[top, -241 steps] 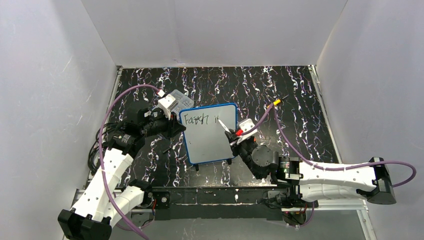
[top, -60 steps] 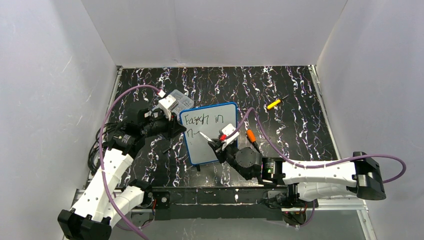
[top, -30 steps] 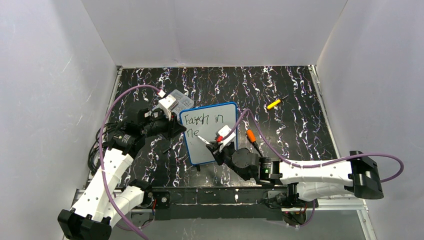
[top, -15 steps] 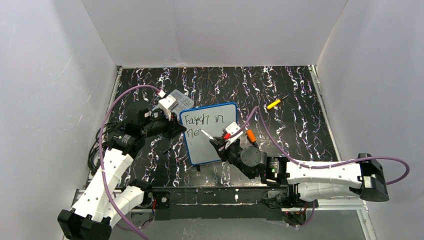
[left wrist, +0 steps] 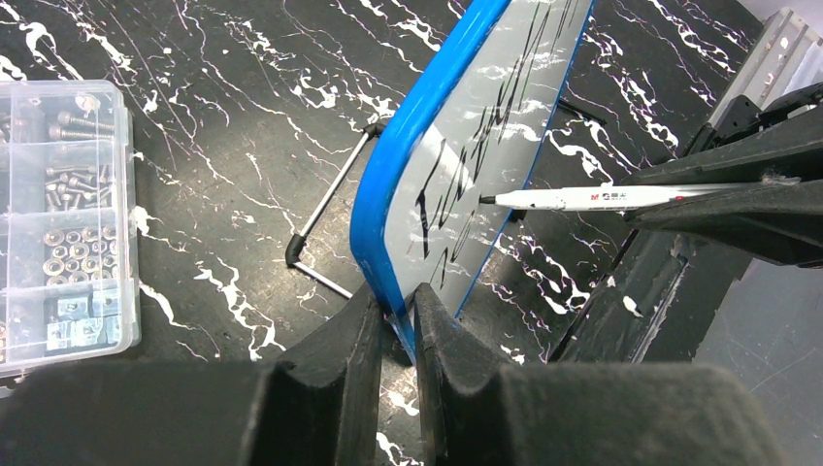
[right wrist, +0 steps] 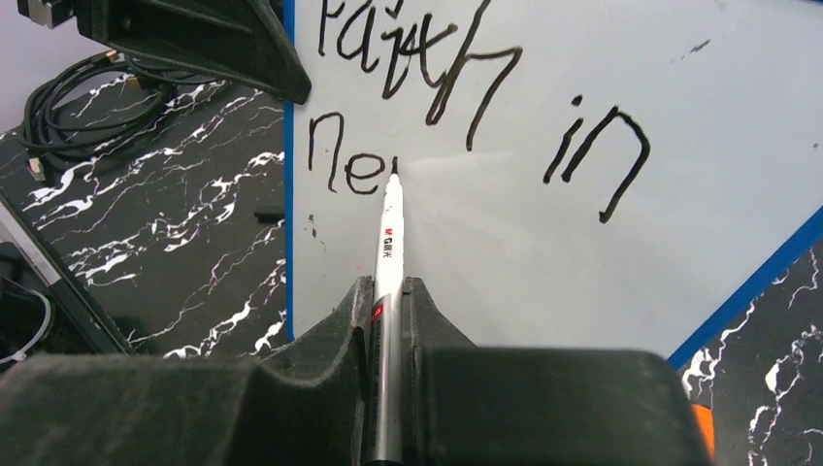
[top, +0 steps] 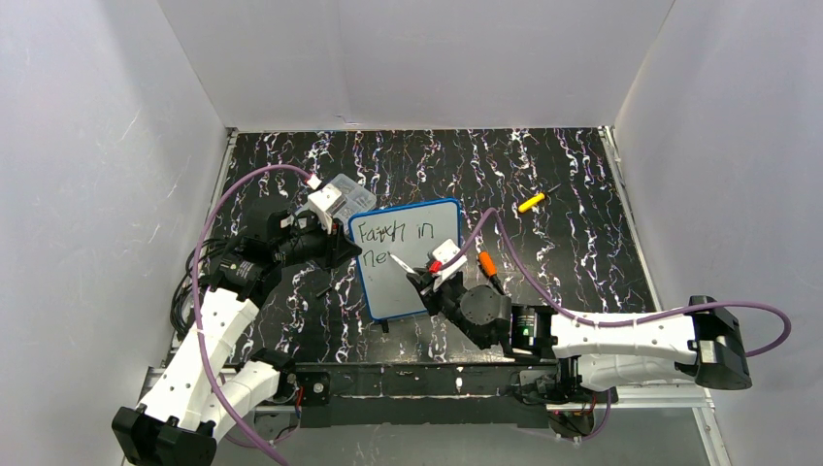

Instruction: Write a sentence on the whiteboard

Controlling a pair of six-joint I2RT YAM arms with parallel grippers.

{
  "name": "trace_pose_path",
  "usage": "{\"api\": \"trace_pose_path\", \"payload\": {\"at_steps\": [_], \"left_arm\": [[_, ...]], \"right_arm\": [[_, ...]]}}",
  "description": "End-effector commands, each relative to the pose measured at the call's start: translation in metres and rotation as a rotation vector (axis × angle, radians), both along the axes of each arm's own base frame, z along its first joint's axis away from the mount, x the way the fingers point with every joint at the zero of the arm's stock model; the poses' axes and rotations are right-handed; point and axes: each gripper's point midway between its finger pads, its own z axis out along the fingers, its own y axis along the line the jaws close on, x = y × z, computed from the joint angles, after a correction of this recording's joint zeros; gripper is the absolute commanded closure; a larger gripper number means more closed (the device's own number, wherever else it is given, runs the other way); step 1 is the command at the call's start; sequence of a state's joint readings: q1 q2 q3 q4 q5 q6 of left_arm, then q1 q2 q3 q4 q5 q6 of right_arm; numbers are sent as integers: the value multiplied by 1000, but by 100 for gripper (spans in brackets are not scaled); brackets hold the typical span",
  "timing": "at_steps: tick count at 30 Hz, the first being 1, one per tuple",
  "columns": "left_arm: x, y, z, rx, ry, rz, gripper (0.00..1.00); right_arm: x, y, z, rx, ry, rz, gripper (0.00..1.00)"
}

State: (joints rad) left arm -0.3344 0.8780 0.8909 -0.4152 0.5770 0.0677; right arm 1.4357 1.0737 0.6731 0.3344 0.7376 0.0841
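Note:
The whiteboard (top: 424, 282), white with a blue frame, stands tilted at the table's middle. It also shows in the left wrist view (left wrist: 485, 126) and the right wrist view (right wrist: 543, 252). The sentence (right wrist: 456, 87) reads "Faith in" on the top line and "ne" below. My left gripper (left wrist: 396, 320) is shut on the board's blue left edge (top: 349, 243). My right gripper (right wrist: 388, 291) is shut on a white marker (right wrist: 390, 223), also seen from the top (top: 403, 264). Its black tip touches the board just right of the "e".
A clear compartment box (top: 342, 189) of small parts sits behind the left gripper, also in the left wrist view (left wrist: 58, 214). A yellow screwdriver (top: 530, 202) lies at the back right. An orange-handled tool (top: 486, 263) lies right of the board. The board's wire foot (left wrist: 320, 228) rests on the table.
Over the last seconds my right gripper moved from the top line to the second line; "in" and then "ne" appeared. In the last half second my right gripper shifted slightly left.

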Motion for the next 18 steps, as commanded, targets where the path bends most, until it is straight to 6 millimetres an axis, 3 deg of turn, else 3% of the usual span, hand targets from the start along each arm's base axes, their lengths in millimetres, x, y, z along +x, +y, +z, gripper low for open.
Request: {"api": "trace_pose_path", "payload": {"at_steps": [1,8,18], "left_arm": [[-11,3,-24,48,72,-15,100],[-11,3,-24,47,73,-15,100],[-11,3,-25,48,76,-16,100]], "right_arm": [[2,-8,-6,5,41,-39,99],[0,-15,-15,1,71,-45,99],[10,-18,13,43,-5,-90,99]]}}
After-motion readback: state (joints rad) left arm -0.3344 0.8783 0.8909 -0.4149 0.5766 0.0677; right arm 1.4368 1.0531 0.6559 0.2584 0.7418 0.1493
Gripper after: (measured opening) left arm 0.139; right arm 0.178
